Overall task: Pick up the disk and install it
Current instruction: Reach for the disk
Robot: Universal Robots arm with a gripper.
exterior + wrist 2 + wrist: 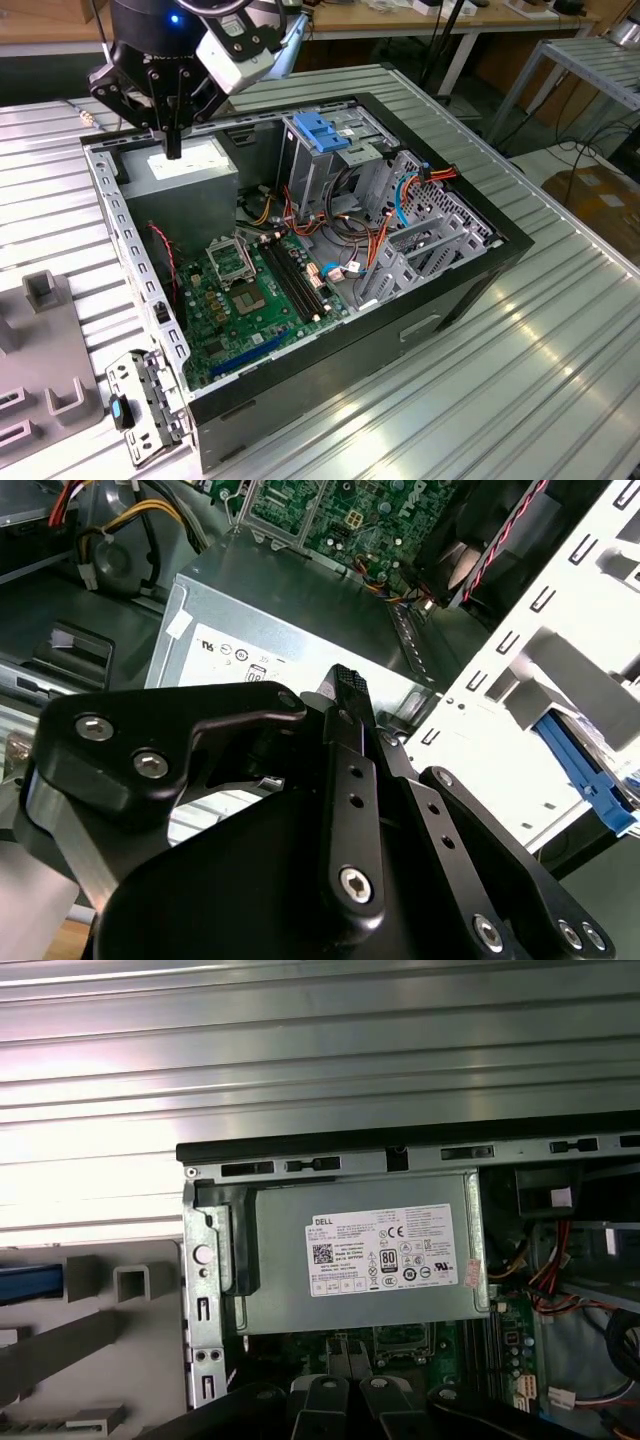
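Exterior view's left holds a grey fixture (40, 390), well apart from the claw (173, 148), which hangs pinched narrow and empty above the grey box (190, 172). In the first wrist view, the disk (30, 1283) seems to lie in that fixture, showing just a blue edge. It is likely dense, rigid and shock-sensitive; grip across its side rails.

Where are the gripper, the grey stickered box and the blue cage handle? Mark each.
gripper (172, 150): exterior view, fingertips.
grey box (380, 1250): first wrist view, its white sticker.
blue handle (320, 132): exterior view, its middle.
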